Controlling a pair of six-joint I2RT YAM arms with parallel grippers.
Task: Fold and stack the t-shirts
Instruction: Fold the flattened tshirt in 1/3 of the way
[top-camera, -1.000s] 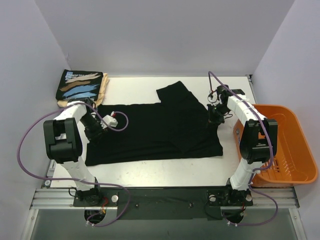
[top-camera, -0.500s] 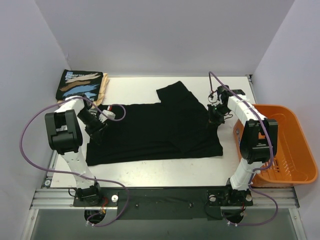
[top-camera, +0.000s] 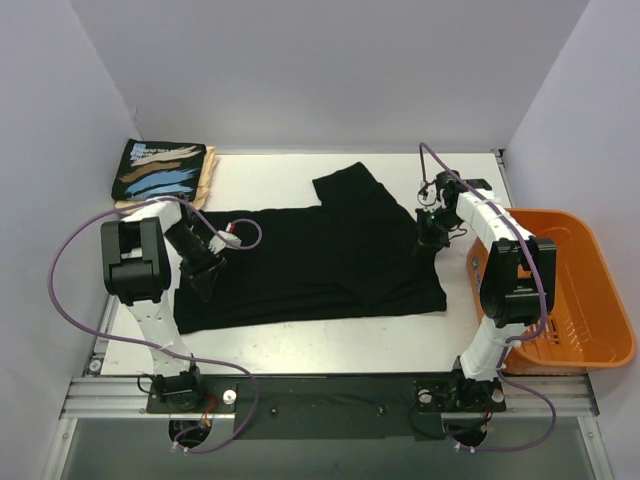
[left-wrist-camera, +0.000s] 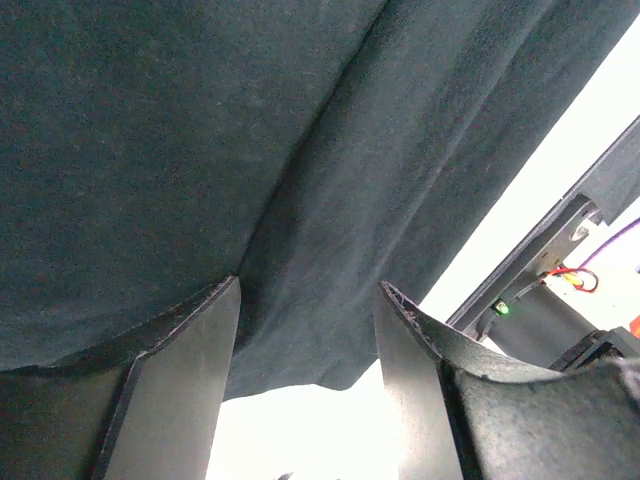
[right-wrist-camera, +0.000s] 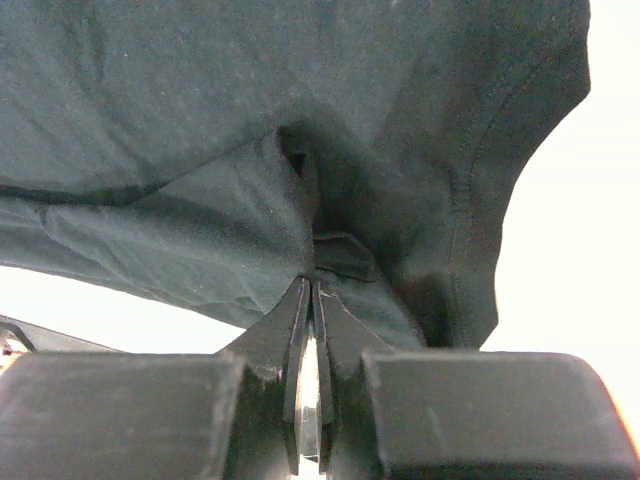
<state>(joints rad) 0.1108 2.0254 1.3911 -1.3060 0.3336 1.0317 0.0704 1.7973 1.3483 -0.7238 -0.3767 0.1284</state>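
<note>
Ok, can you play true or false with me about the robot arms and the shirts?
1. The right gripper is pinching the black t-shirt. True.
2. The left gripper is shut tight. False: its fingers are apart, over the black t-shirt.
3. The printed t-shirt lies in the orange basket. False: it lies folded at the far-left corner of the table.
4. The black t-shirt is spread out on the table. True.

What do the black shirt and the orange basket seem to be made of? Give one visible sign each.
The black t-shirt: soft matte knit cloth, possibly cotton; it creases and has a stitched hem. The orange basket: smooth, glossy plastic, it seems; stiff walls, moulded slots.
</note>
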